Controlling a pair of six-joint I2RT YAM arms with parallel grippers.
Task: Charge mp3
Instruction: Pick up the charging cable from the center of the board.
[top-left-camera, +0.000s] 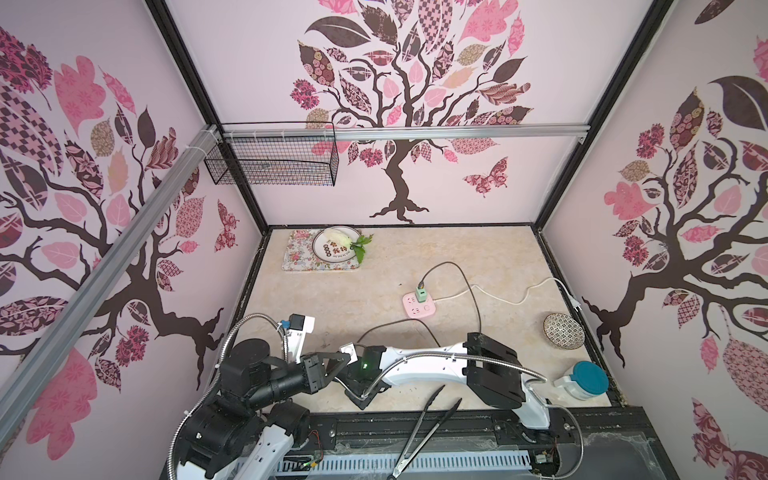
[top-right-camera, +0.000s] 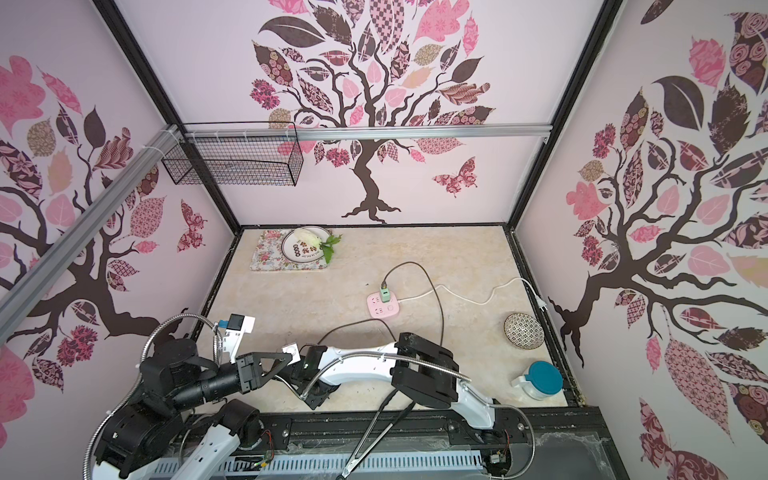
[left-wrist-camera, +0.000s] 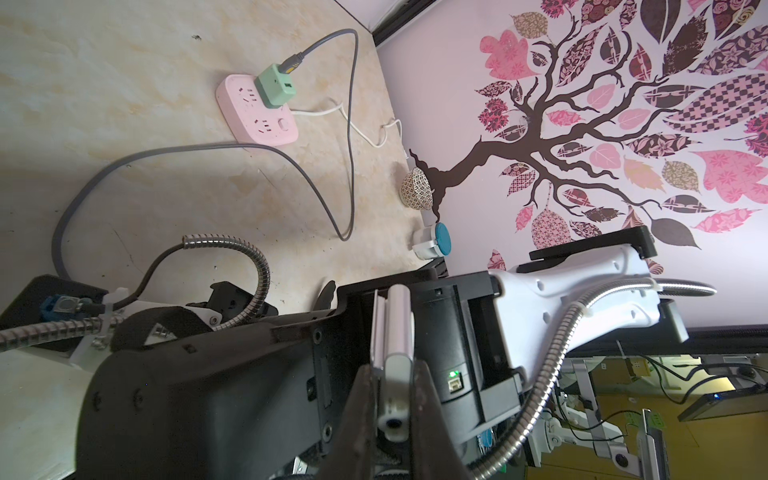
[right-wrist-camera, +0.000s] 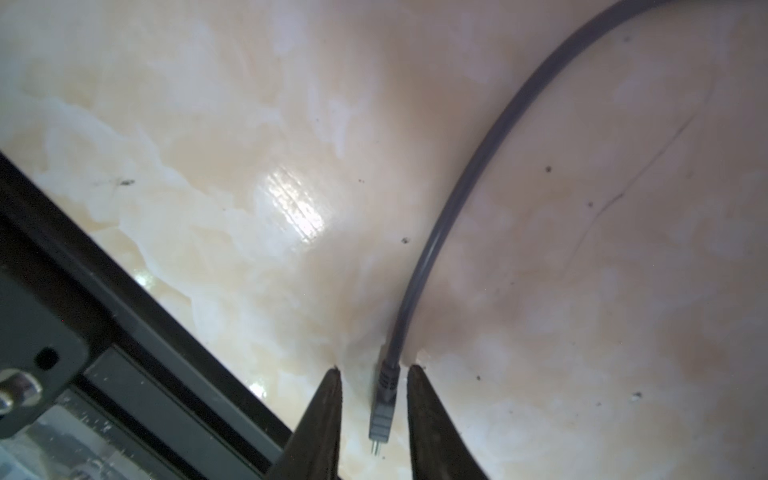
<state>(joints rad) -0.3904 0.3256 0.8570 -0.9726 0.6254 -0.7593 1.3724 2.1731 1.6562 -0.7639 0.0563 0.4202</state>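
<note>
The mp3 (top-left-camera: 348, 348) is a small flat silver square, held up off the table near the front left. My left gripper (left-wrist-camera: 394, 365) is shut on it, and the left wrist view shows it edge-on (left-wrist-camera: 399, 324) between the fingers. A grey cable (top-left-camera: 469, 291) runs from the mint-green charger (top-left-camera: 420, 296), plugged into the pink power strip (top-left-camera: 419, 306), to a small plug (right-wrist-camera: 383, 411). That plug lies on the table between the fingers of my right gripper (right-wrist-camera: 374, 370). The jaws are open, with a gap on each side of the plug.
A patterned bowl (top-left-camera: 564, 331) and a white jar with a teal lid (top-left-camera: 582, 379) stand at the right edge. Black tongs (top-left-camera: 428, 428) lie across the front rail. A plate on a floral mat (top-left-camera: 299, 253) sits at the back left, under a wire basket (top-left-camera: 274, 160).
</note>
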